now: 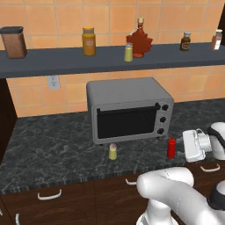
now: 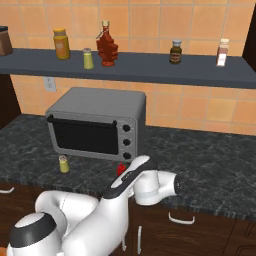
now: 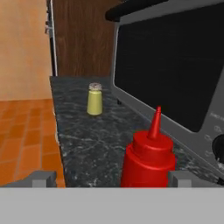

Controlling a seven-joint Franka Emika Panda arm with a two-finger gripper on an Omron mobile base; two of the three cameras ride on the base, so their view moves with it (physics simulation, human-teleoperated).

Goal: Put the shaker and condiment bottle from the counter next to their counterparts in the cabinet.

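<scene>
**A:** On the black marble counter (image 1: 52, 149), right in front of the toaster oven (image 1: 129, 109), sits the red squeeze bottle (image 1: 171, 147) – the gripper (image 3: 111, 177) is level with it, fingers spread wide either side, not holding anything.

**B:** And the yellow-green shaker (image 1: 113, 151)?

**A:** Same counter, well to the left of the bottle, near the front edge. Its twin shaker (image 1: 128, 52) is up on the dark shelf (image 1: 66, 61), just beside the maple-leaf bottle (image 1: 139, 41) – orange jar (image 1: 88, 41) further left.
</scene>
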